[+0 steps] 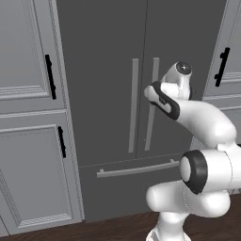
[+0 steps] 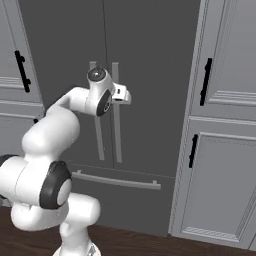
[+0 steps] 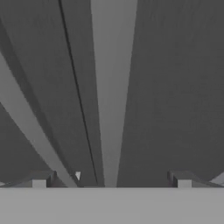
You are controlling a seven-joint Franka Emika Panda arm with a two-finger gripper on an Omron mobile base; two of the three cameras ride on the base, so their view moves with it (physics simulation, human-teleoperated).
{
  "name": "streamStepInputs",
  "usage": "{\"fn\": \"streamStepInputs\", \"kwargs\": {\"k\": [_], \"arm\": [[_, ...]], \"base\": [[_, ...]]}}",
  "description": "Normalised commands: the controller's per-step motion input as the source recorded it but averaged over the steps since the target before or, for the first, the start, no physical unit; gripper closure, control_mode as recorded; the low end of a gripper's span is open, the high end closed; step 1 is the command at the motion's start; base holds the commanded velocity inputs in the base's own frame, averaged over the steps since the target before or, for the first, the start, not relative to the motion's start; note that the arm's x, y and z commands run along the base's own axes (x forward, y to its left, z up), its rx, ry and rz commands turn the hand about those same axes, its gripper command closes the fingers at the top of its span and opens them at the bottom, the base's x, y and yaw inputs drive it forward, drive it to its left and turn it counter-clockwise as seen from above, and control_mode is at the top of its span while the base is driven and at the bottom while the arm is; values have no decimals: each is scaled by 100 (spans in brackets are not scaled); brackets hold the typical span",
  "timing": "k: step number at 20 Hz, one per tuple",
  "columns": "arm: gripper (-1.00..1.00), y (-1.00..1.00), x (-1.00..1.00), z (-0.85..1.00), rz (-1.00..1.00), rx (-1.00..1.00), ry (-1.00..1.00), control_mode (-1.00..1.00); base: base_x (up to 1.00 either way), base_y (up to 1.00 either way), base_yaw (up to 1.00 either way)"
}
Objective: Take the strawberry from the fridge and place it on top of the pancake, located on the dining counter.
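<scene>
The fridge (image 1: 103, 70) stands shut in front of me, its two dark grey doors closed, so the strawberry is hidden. My gripper (image 2: 125, 95) reaches up to the right door's long light-grey bar handle (image 2: 116, 135). In the hand view the gripper (image 3: 111, 181) is open, its fingertips (image 3: 39, 181) set wide apart, with that bar handle (image 3: 111, 87) running straight up between them and nothing held. The left door's handle (image 3: 26, 122) slants past on the left, beyond the door seam. The pancake and the dining counter are out of view.
Light-grey panelled cabinets with black handles flank the fridge, left (image 1: 28, 117) and right (image 2: 225, 150). The fridge's bottom drawer (image 1: 136, 188) has a horizontal bar handle (image 1: 136, 169). Dark wood floor (image 2: 150, 245) runs below.
</scene>
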Motion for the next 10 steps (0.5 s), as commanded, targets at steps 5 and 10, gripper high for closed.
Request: {"fn": "streamStepInputs", "kwargs": {"k": [5,10], "arm": [[-100,0,53,-13,0,0,0,-100],[-100,0,43,-14,0,0,0,-100]], "base": [[0,0,0],[0,0,0]]}}
